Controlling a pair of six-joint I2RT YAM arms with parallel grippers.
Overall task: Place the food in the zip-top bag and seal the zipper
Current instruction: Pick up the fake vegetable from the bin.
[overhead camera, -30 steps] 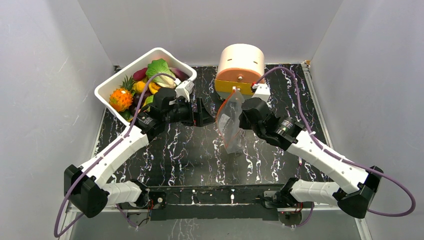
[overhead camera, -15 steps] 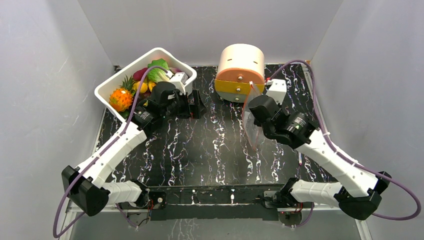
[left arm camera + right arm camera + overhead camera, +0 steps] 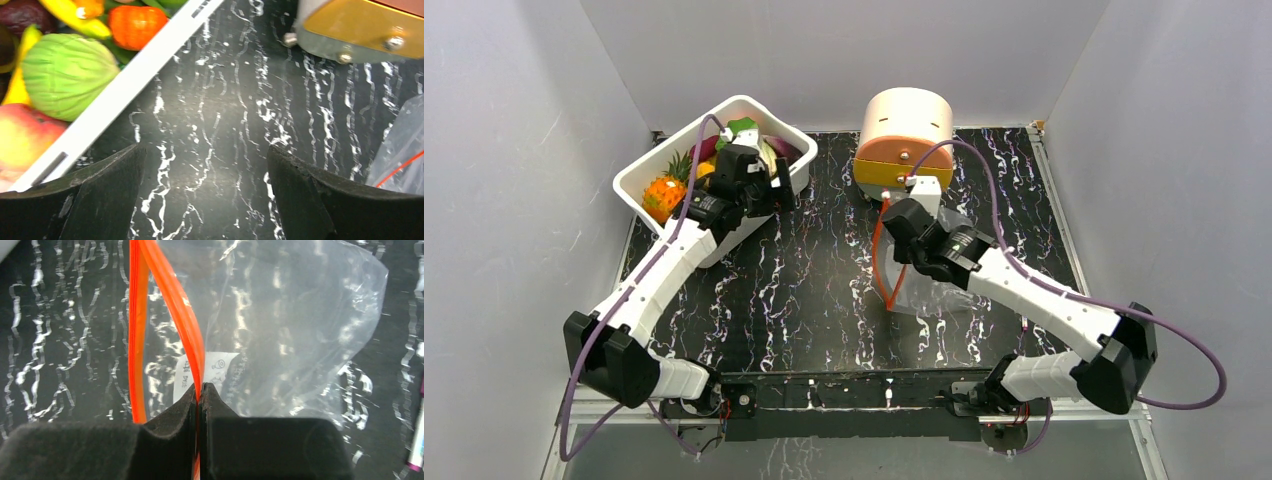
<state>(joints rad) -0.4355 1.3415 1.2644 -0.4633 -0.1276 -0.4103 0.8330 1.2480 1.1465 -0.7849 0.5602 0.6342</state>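
The clear zip-top bag hangs from my right gripper above the table in front of the drawer box, its mouth facing left. My right gripper is shut on one lip of the orange-red zipper. In the right wrist view the strip runs into my closed gripper, the other lip bows away to the left, and the bag with its white label is empty. My left gripper is open and empty by the tub's near corner. The left wrist view shows the gripper over bare table, a green cabbage beside it.
The white tub at the back left holds the food, among it a lettuce and an orange spiky fruit. Its rim runs diagonally. The round cream-and-orange drawer box stands at the back centre. A marker lies right of the bag.
My left gripper has drawn back left to the tub's corner. My right gripper has swung the bag left and down, so it now hangs above the table with its mouth open leftward.
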